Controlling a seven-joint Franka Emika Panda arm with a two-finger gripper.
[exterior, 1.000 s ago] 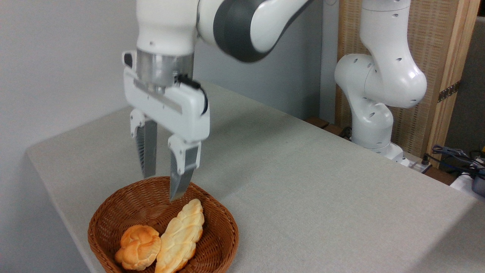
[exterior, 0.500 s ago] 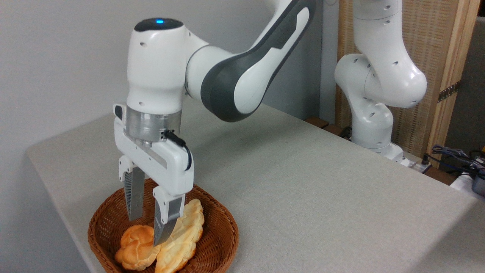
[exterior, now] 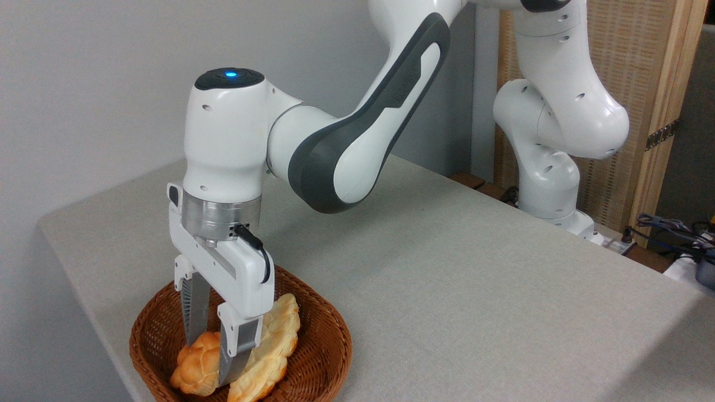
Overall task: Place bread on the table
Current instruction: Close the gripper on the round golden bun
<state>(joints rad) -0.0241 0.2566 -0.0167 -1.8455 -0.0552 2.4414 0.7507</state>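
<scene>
The bread point(exterior: 195, 365), a small knotted orange-golden bun, lies in the front left of a brown wicker basket point(exterior: 324, 349). My gripper point(exterior: 208, 363) has come down into the basket and straddles the bun. One finger is behind it and the other sits between the bun and a paler braided loaf point(exterior: 268, 352). The jaws stand open around the bun, and I cannot tell whether they touch it. The table point(exterior: 447, 279), covered in light grey-beige fabric, carries the basket near its front left corner.
The arm's white base point(exterior: 550, 184) stands at the back right edge of the table. Cables and a dark device point(exterior: 687, 234) lie beyond the right edge. A wall runs behind and to the left, and the table's left edge is close to the basket.
The gripper has dropped from above the basket rim down into the basket, shifting slightly left, and its fingers now flank the bun. The breads have barely moved.
</scene>
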